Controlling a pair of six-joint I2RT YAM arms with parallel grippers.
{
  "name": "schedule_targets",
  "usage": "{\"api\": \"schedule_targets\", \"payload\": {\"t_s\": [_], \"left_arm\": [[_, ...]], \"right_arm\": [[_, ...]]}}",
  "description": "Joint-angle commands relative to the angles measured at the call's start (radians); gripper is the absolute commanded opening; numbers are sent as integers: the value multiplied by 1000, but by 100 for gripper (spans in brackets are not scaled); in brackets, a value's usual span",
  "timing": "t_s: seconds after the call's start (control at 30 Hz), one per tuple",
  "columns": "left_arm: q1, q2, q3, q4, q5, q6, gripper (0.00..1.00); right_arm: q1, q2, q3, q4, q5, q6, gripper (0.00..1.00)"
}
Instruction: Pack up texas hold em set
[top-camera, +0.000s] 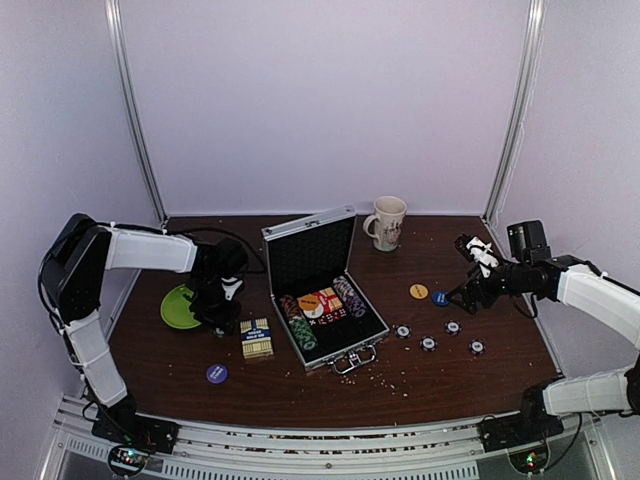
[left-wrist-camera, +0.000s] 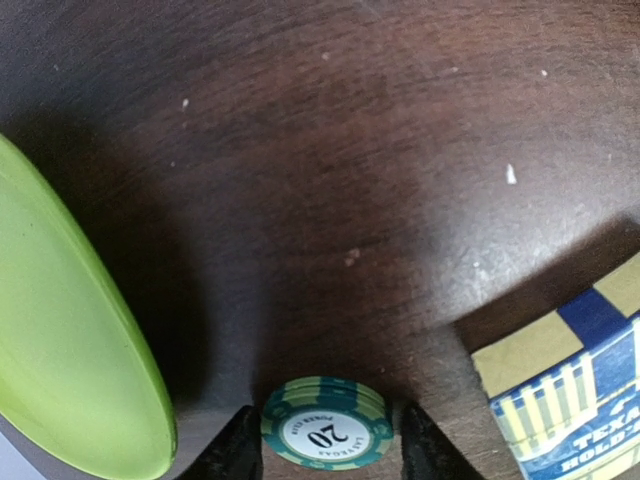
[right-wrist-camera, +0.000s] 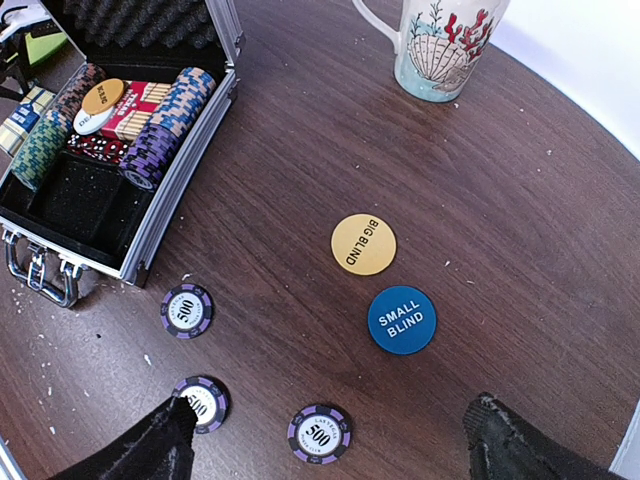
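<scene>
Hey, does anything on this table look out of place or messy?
Yes. Four poker chips lie scattered right of the open briefcase, with the big blind button and small blind button nearby. The card deck box sits outside it, and white crumbs speckle the table.

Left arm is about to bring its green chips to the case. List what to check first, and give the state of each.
1. Lid of the silver case up: ok, it stands open.
2. The green 20 chips sit between the left gripper fingers: ok.
3. Fingers pressing on those chips: cannot tell.
4. Low path to the case free: not ok, the card deck box lies close on that side.
5. Room in the case: ok, one compartment is bare.
6. The right gripper out of the way: ok, open over the 500 chips.
</scene>
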Motion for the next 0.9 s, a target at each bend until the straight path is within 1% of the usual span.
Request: {"api": "schedule_targets", "payload": {"t_s": [0.0,0.03,0.13,0.23,0.27,0.37,0.5,0.57,0.67,0.77,0.87], "left_arm": [[5,29,9,29,12,4,44],[5,26,8,27,18,7,41],[5,26,1,7,20,12,25],[5,-9,-33,-3,21,2,17],[5,-33,-49,-2,20,-4,15],[1,-127,-94,1,51,5,15],[-43,-286,-152,10,48,23,14],[-102,-367,-174,34,46,40,13],[-260,-410,-192,105,50,75,11],[-387,-371,-156,163,32,116,10],[-467,-286,-35,168,6,220,10]], "right_arm": [[4,3,29,-5,5,-9,95],[4,5,28,-5,4,-9,95],[4,10,31,-7,4,-11,95],[4,11,32,-9,4,-11,95],[4,11,32,-9,4,-11,95],[4,11,32,-8,3,-10,95],[4,16,36,-13,-4,-8,95],[4,20,38,-11,-7,-8,95],[6,26,41,-13,-10,-6,95],[7,23,44,-13,-17,-1,95],[8,15,43,-16,-24,3,95]]}}
